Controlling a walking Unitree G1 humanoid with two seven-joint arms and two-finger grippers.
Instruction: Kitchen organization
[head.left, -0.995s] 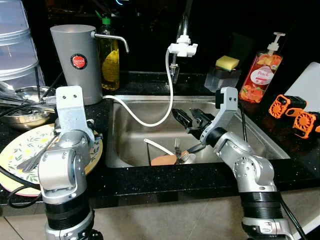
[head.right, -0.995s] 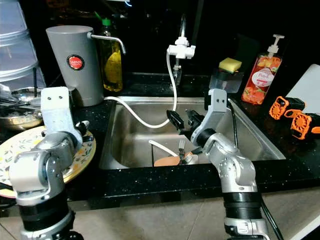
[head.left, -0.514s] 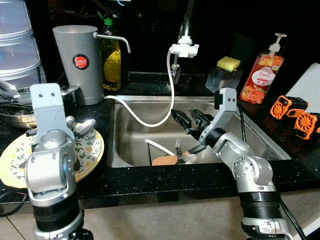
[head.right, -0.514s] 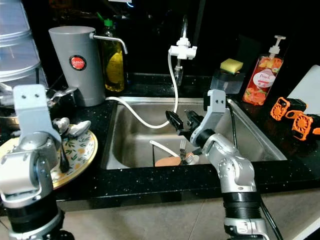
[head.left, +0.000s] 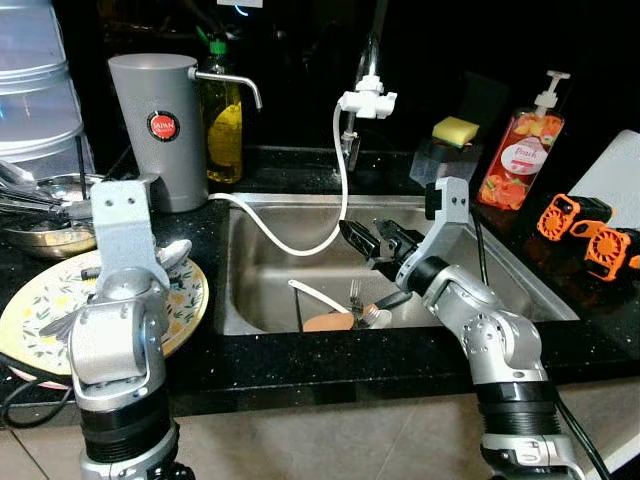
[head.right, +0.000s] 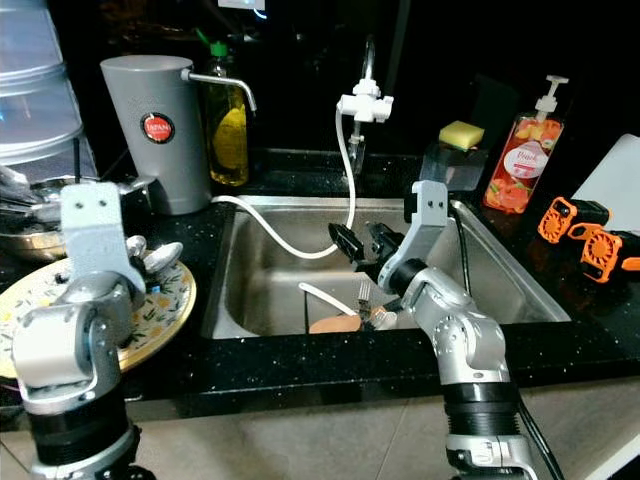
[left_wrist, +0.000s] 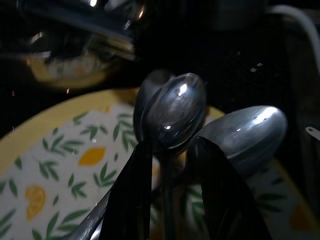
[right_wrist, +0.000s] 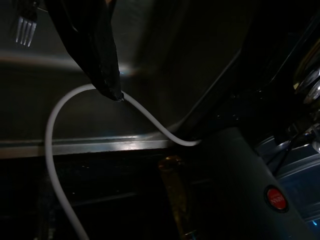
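Left wrist view shows the spoons (left_wrist: 175, 112) lying on the yellow flowered plate (left_wrist: 60, 165), their bowls heaped together near the plate's edge. The left gripper (left_wrist: 172, 197) sits right over them with its two black fingers (left_wrist: 132, 190) a narrow gap apart, the handle of one spoon running down between them; whether the fingers actually pinch it cannot be told. In the left eye view that plate (head.left: 30, 300) rests on the black counter (head.left: 330, 365) to the left of the sink (head.left: 500, 250), with the silver left arm (head.left: 120, 330) raised in front of it.

The right gripper (head.left: 378, 240) hangs over the sink above the basin floor, its fingers spread open and holding nothing. Below it lie a fork (head.left: 354, 296), a brown wooden piece (head.left: 328, 321) and a white utensil (head.left: 318, 294). A white hose (head.left: 320, 215) loops from the tap (head.left: 365, 100) down across the basin to the left counter.

Behind the plate stand a grey jug (head.left: 160, 125) and a bottle of yellow liquid (head.left: 222, 115); a metal bowl (head.left: 50, 215) sits just beside. On the right are a sponge (head.left: 455, 128), a soap pump bottle (head.left: 522, 140) and orange clips (head.left: 590, 230).
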